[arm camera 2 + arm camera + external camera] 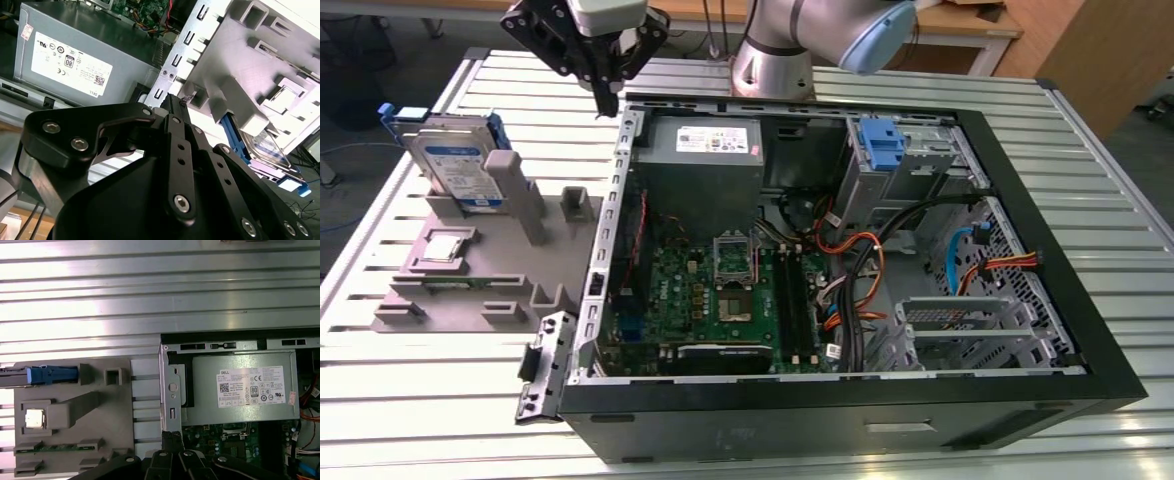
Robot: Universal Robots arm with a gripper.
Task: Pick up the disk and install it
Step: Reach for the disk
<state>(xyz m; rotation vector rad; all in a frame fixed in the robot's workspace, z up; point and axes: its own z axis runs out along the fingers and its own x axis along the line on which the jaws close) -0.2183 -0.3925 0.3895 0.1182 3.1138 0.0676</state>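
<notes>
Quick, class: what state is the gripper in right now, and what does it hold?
Gripper: closed, holding nothing; the disk stands apart from it in the grey holder.

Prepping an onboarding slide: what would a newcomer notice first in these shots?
The open black computer case dominates the slatted table, its green motherboard and grey power supply exposed. At the exterior view's left, the disk stands on edge in a grey fixture. The gripper hangs shut and empty above the case's corner beside the power supply.
</notes>
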